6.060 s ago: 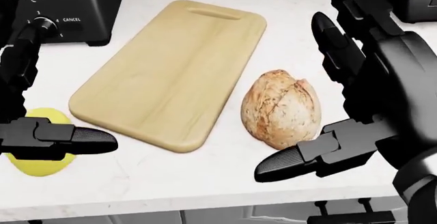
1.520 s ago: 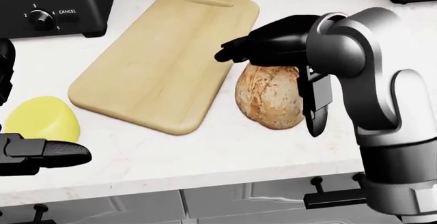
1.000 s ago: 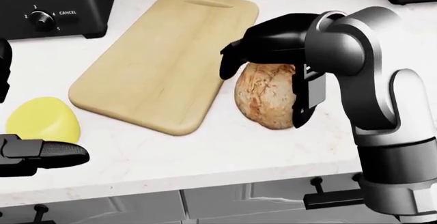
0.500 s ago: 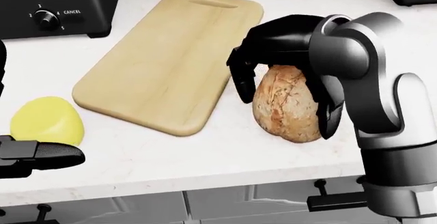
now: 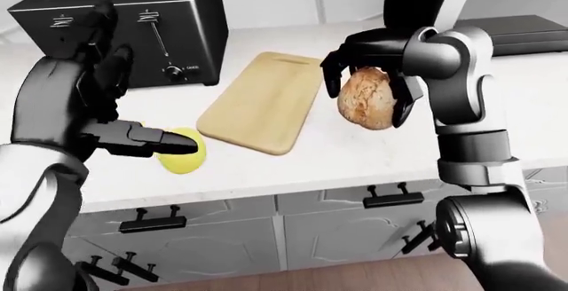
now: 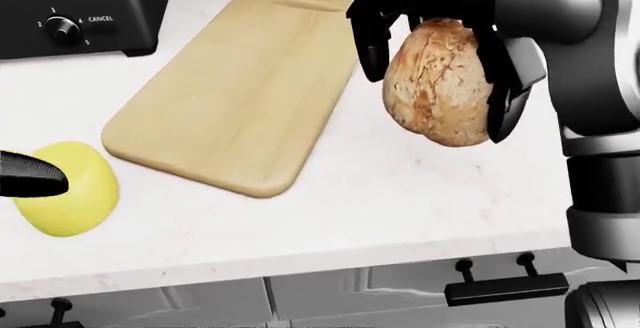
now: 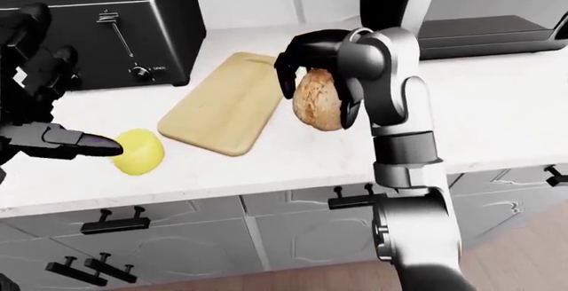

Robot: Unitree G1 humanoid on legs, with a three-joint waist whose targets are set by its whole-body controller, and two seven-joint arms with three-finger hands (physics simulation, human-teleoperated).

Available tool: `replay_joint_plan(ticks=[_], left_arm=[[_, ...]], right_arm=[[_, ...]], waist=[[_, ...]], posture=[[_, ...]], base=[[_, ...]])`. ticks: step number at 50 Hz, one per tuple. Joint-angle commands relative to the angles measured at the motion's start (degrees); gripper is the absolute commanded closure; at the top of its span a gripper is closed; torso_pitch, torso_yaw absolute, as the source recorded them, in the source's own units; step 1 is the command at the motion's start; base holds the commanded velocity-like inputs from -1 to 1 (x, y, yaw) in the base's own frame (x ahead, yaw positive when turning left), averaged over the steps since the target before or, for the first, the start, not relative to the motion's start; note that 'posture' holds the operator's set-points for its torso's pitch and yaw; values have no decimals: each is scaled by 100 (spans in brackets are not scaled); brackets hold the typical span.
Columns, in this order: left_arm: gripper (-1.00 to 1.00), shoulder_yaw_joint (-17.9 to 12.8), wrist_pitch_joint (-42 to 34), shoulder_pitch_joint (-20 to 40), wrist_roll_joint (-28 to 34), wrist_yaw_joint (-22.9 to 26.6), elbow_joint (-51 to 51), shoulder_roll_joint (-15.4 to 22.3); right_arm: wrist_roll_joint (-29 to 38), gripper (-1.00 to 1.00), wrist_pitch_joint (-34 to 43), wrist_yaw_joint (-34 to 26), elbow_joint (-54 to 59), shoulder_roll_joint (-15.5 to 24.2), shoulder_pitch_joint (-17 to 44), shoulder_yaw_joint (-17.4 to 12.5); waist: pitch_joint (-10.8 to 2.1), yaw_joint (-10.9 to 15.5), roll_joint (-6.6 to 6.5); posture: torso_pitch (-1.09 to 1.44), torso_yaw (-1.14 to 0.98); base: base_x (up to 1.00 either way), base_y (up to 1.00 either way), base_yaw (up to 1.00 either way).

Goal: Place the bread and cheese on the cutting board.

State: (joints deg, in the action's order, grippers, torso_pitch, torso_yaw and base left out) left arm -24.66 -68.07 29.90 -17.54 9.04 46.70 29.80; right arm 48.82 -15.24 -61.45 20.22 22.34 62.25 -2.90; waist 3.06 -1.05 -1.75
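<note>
Bread lifted off the counter

The right hand (image 6: 440, 58) is gripping the bread (image 6: 437, 80) from above, fingers wrapping both sides; half a second ago it was resting on the counter (image 6: 380, 193) (now hanging clear, right of the cutting board (image 6: 235, 88)). Its long axis is running roughly vertical.

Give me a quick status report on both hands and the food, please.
Right hand shut on bread, lifted beside cutting board. Left hand open by cheese. Board clear.
</note>
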Motion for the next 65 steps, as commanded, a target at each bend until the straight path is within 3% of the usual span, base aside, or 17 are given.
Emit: replay_joint_plan(ticks=[1, 8, 13, 21, 30, 38, 46, 53, 65], left_arm=[[-100, 10, -38, 262, -39, 307, 53, 350], [-100, 493, 28, 455, 166, 1621, -252, 1097], [-100, 465, -299, 957, 119, 2774, -240, 1461], [-100, 809, -66, 1603, 431, 3767, -883, 1861], [-100, 1269, 492, 2070, 1200, 4560, -1895, 1633], [-100, 1741, 1339, 2351, 2444, 5313, -2723, 1012], [-100, 1642, 1601, 2109, 3261, 6124, -2622, 596], [-100, 1502, 1501, 2052, 3657, 6931, -2199, 795], [-95, 1440, 2023, 1914, 4316, 7299, -2323, 773]], right_arm=[[-68, 100, 11, 103, -143, 62, 200, -88], [-118, 100, 59, 93, -276, 63, 76, -96], [-127, 100, 70, 83, -292, 53, 70, -80], [-109, 100, 106, 56, -361, 23, 46, -73], [-110, 100, 90, 59, -353, 15, 13, -69], [-90, 100, 87, 73, -348, -6, -8, -62], [-104, 100, 98, 37, -400, -1, -40, -70], [-97, 100, 110, 39, -377, -13, -27, -62], [-102, 100, 122, 24, -405, -8, -58, -72]], waist=[[-142, 2, -29], [-123, 15, -76], [-125, 11, -71], [-89, 17, -52], [-106, 31, -2], [-130, 56, 62], [-144, 60, 108], [-142, 62, 118], [-122, 89, 126]], posture=[[0, 0], [0, 0], [0, 0], [0, 0], [0, 0], [0, 0], [0, 0], [0, 0], [0, 0]], base=[[0, 0, 0], [0, 0, 0], [0, 0, 0], [0, 0, 0], [0, 0, 0], [0, 0, 0], [0, 0, 0], [0, 0, 0], [0, 0, 0]])
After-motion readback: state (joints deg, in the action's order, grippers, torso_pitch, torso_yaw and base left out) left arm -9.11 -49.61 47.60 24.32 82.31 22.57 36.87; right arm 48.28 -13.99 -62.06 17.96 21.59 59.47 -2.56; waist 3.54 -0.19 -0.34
